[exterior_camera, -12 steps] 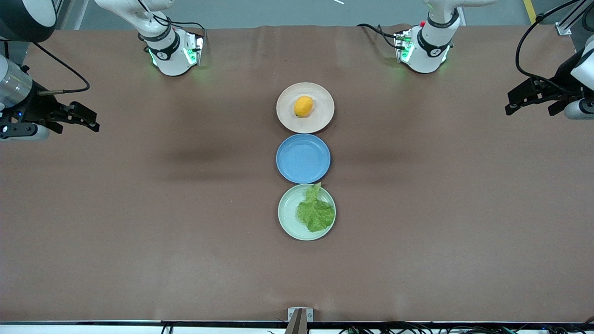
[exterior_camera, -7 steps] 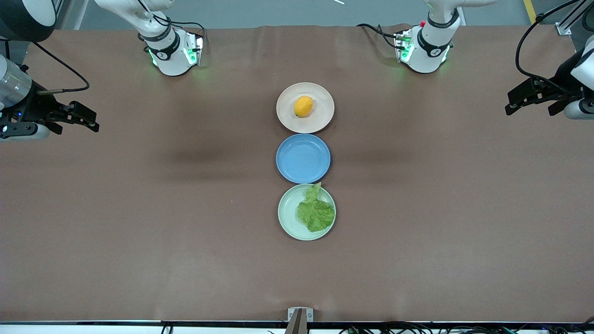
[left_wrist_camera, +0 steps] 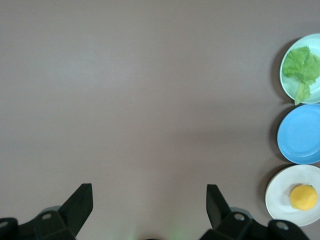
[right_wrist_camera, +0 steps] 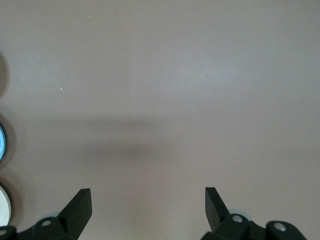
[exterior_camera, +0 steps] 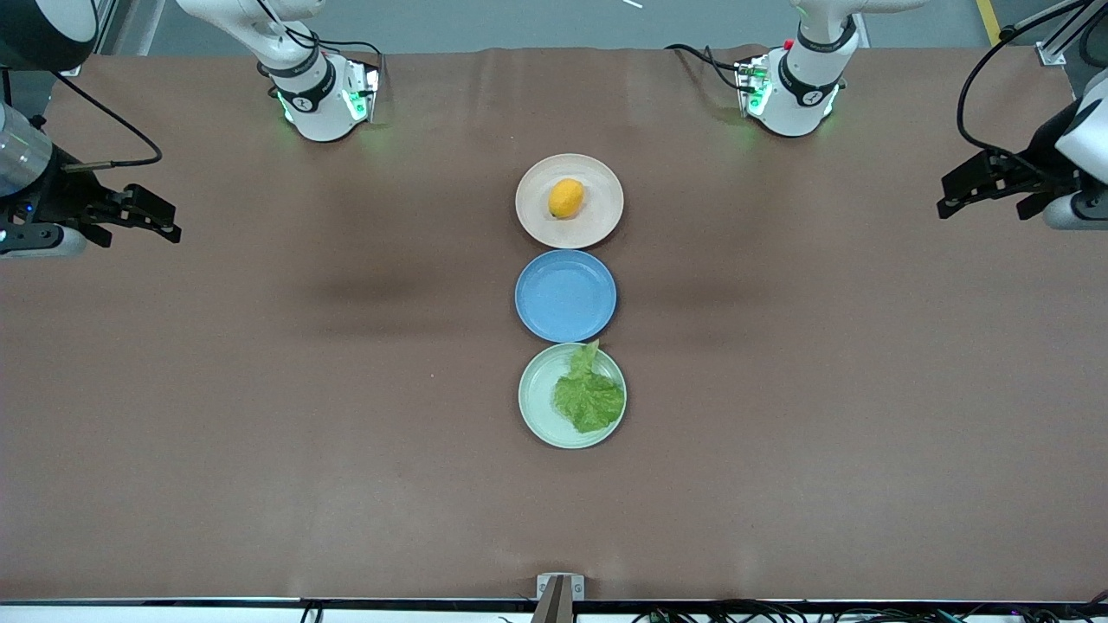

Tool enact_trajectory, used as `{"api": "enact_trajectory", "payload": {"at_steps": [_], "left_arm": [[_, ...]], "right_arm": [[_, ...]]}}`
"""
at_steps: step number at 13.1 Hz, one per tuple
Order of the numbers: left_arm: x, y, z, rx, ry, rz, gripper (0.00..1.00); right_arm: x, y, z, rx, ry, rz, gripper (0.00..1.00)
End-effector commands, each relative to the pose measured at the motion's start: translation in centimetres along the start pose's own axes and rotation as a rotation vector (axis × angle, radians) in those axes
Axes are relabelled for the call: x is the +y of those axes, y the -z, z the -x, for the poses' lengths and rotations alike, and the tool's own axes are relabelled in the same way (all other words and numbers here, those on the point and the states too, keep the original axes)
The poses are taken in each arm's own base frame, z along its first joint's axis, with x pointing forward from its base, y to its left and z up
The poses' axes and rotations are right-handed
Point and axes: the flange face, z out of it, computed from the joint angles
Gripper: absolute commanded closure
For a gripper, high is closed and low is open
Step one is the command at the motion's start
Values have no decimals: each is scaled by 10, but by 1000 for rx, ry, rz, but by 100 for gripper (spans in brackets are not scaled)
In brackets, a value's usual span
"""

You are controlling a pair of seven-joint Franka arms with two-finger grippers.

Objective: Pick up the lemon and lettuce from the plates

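**Both grippers up and empty at the table ends, lemon and lettuce on their plates**

Front view: three plates sit in a line down the middle of the brown table [exterior_camera: 260,389]. The beige-pink plate [exterior_camera: 606,216] is farthest from the camera and carries the lemon [exterior_camera: 566,198] near its centre. The blue plate [exterior_camera: 565,295] comes next and has nothing on it. The mint green plate [exterior_camera: 538,398] is nearest the camera, with the lettuce [exterior_camera: 589,396] lying on the half toward the left arm's end and its paler stem pointing at the blue plate. The right gripper [exterior_camera: 169,222] hangs over the right arm's end of the table, its fingers spread and holding nothing. The left gripper [exterior_camera: 948,197] hangs over the left arm's end, likewise spread and empty. Both are well apart from the plates.

Left wrist view: the two black fingers [left_wrist_camera: 77,204] stand wide apart over bare table, nothing between them; all three plates show off to one edge.

Right wrist view: the fingers [right_wrist_camera: 78,203] are equally wide apart over bare table, gripping nothing
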Motion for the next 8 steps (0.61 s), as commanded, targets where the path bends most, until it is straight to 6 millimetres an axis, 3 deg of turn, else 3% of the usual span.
{"api": "enact_trajectory", "payload": {"at_steps": [1, 6, 8], "left_arm": [[48, -46, -25, -81, -10, 14, 0], [187, -166, -69, -123, 82, -20, 0], [231, -201, -76, -88, 149, -15, 0]], "right_arm": [[-1, -2, -7, -11, 0, -16, 0], [-2, -36, -40, -62, 21, -15, 0], [-27, -45, -39, -96, 33, -37, 0]]}}
